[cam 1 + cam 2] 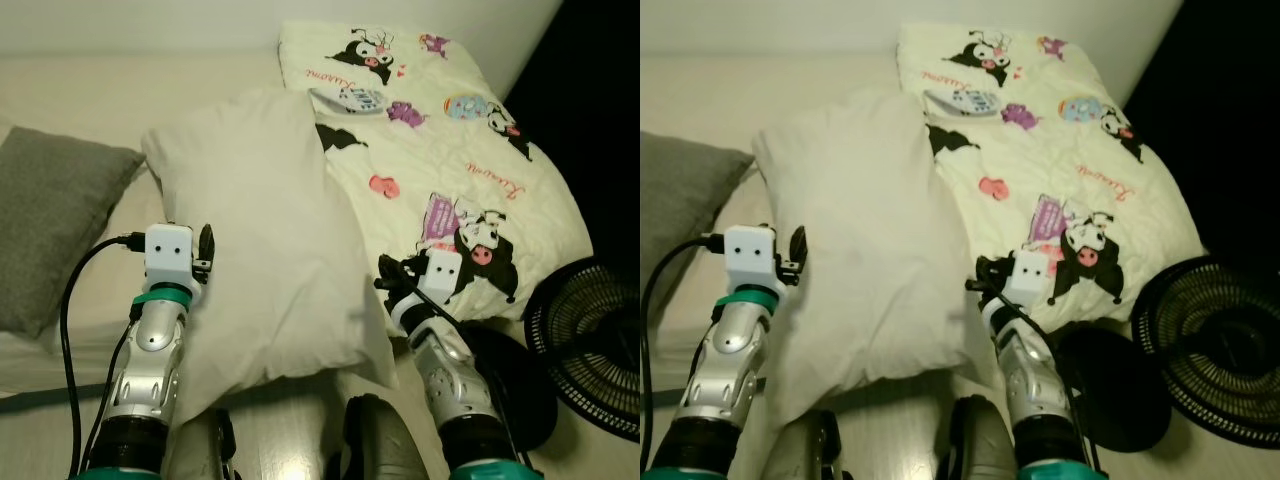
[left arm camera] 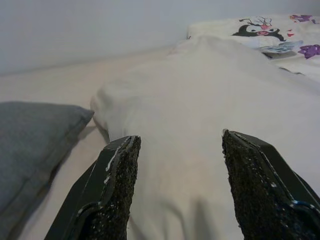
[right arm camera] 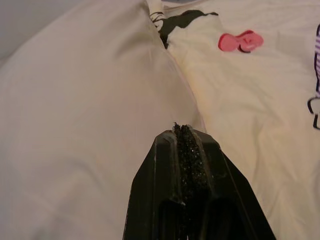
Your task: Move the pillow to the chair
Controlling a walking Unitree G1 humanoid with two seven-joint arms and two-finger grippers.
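Left gripper [image 2: 175, 190] sits wide open against the pillow's left edge, while the right gripper [image 3: 186, 150] is fully closed at its right edge. That big white pillow [image 1: 265, 240] lies on the bed [image 1: 90, 90], overlapping a cartoon-print blanket [image 1: 470, 170], gray cushion [image 1: 50, 220] alongside.

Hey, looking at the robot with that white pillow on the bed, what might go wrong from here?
1. The left gripper is open with its fingers either side of the white pillow, not clamped, so a lift may slip.
2. The right gripper is shut at the pillow's edge; whether it pinches any fabric is unclear.
3. The cartoon-print blanket lies at the pillow's far corner; dragging the pillow might shift it.
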